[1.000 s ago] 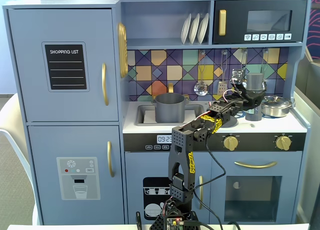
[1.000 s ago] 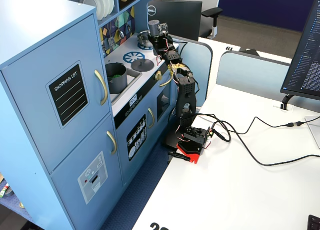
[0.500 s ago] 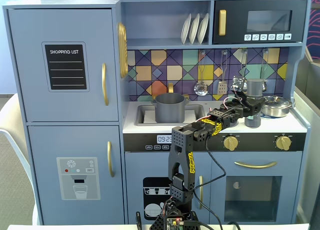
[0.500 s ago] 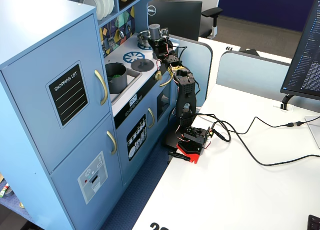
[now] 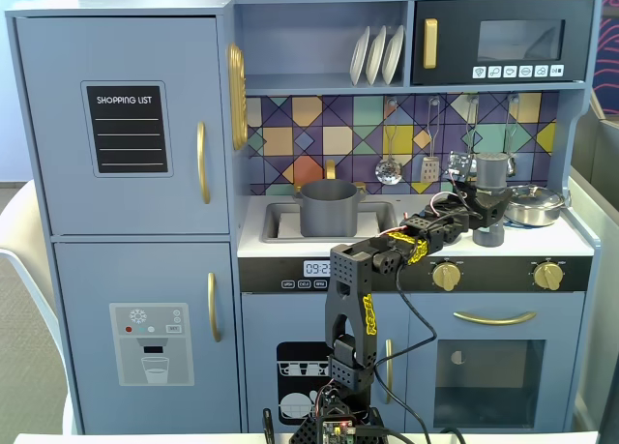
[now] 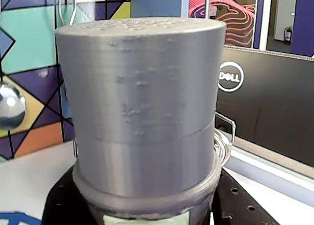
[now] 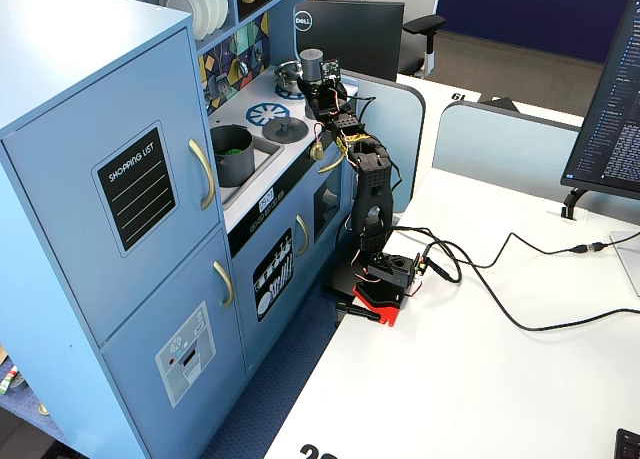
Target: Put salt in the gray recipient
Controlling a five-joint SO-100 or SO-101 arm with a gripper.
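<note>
The salt (image 5: 492, 170) is a tall dark gray shaker standing upright over the right of the toy stove top. My gripper (image 5: 489, 209) is shut on its middle. In the wrist view the salt (image 6: 142, 102) fills the frame, its pale green label just shows at the bottom edge, and my gripper (image 6: 147, 208) hugs it from both sides. The gray recipient (image 5: 329, 207), a matte dark gray pot, sits in the sink to the left, well apart from the gripper. In the other fixed view the salt (image 7: 311, 63), my gripper (image 7: 320, 92) and the gray recipient (image 7: 233, 151) all show.
A shiny silver pot (image 5: 535, 204) stands right behind the salt, also in the wrist view (image 6: 223, 145). A flat gray lid with a knob (image 7: 285, 129) lies between sink and stove. Utensils (image 5: 389, 168) hang on the back wall. The arm's base (image 7: 385, 279) sits on the white desk.
</note>
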